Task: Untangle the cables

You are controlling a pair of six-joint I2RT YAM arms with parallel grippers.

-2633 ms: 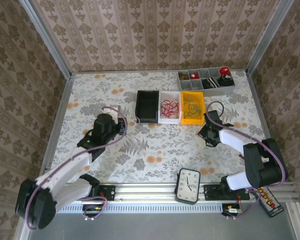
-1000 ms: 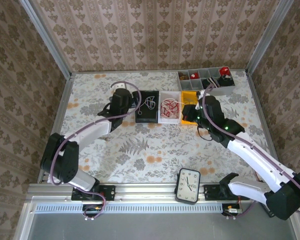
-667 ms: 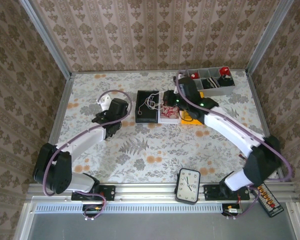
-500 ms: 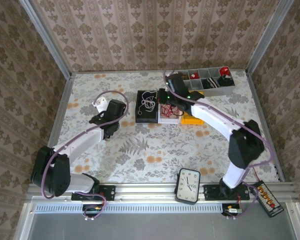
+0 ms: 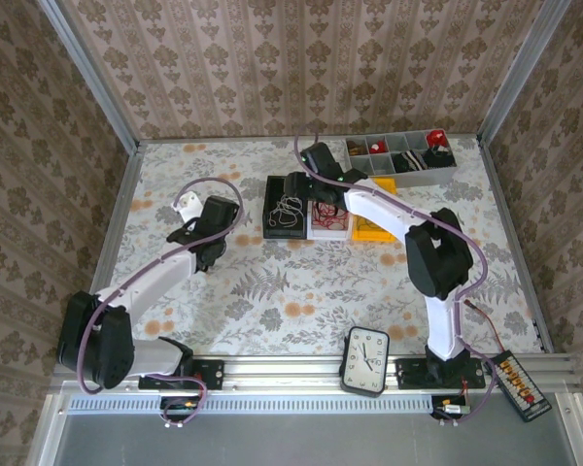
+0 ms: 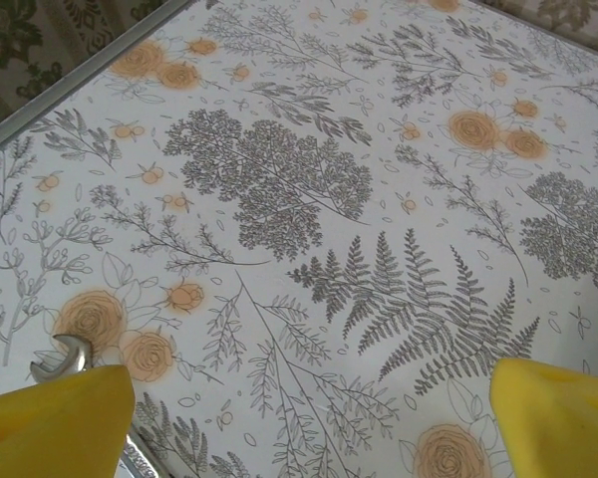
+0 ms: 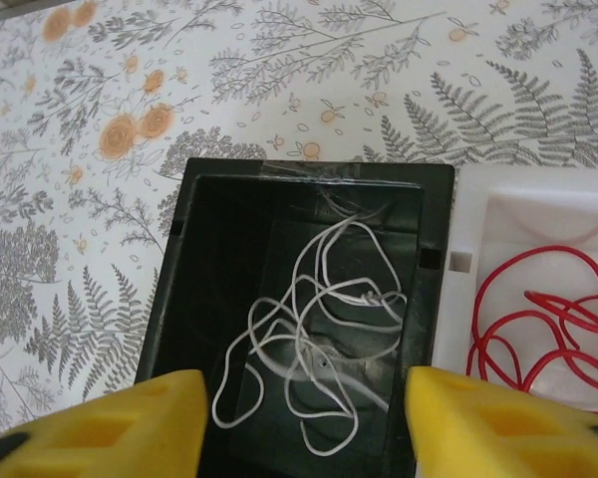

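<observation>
Nearest us, a clock (image 5: pixel 366 360) sat at the front rail btw the two arm bases, w/ a small black gadget (image 5: pixel 523 386) off the near right corner. The left gripper (image 6: pixel 309 428) hung over the bare flowered table (image 6: pixel 279 179), left of the bins & well apart from them. Its jaws were spread wide, nothing btw them.

Further back stood 3 bins side by side, touching: black bin (image 7: pixel 174 299), white bin (image 7: pixel 468 209), yellow bin (image 5: pixel 369 231). In the top view the right arm (image 5: pixel 389 209) reached across the white & yellow bins and covered much of them, so we couldn't tell what the yellow one held.

The right gripper (image 7: pixel 301 423) was above the black bin, jaws apart, gripping nothing. Below it the white cable (image 7: pixel 319 319) lay in a loose tangle on that bin's floor, walled in on all sides. The red cable (image 7: pixel 538 309) lay looped in the white bin next door, apart from the white one.

At the far right edge stood a gray divided tray (image 5: pixel 403 160) w/ small parts.
</observation>
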